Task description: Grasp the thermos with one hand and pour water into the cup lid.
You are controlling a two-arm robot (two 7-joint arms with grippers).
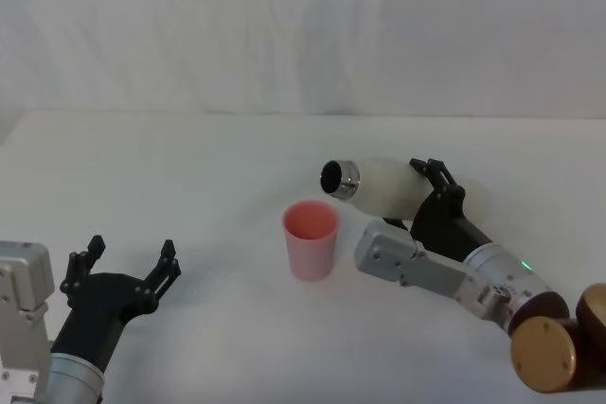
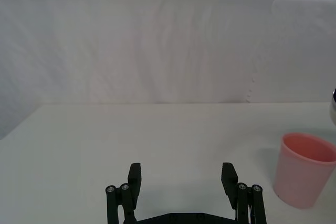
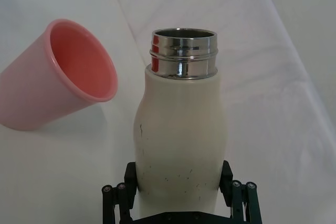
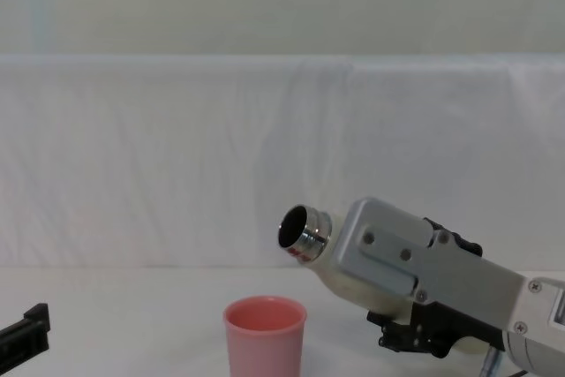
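My right gripper (image 1: 428,198) is shut on the cream-white thermos (image 1: 379,184), holding it tilted nearly level above the table with its open steel neck (image 1: 339,177) pointing left. The steel neck (image 4: 302,232) hangs a little above and to the right of the pink cup lid (image 4: 264,335). The cup lid (image 1: 311,239) stands upright on the white table. In the right wrist view the thermos (image 3: 179,140) sits between my fingers (image 3: 233,186), with the cup lid (image 3: 58,77) beside its mouth. My left gripper (image 1: 123,270) rests open at the near left, well away from the cup lid (image 2: 304,168).
A white cloth covers the table (image 1: 189,177) and rises as a backdrop (image 4: 177,156) behind. My right arm's grey forearm (image 1: 426,272) stretches from the lower right toward the thermos. Bare tabletop lies between the left gripper and the cup lid.
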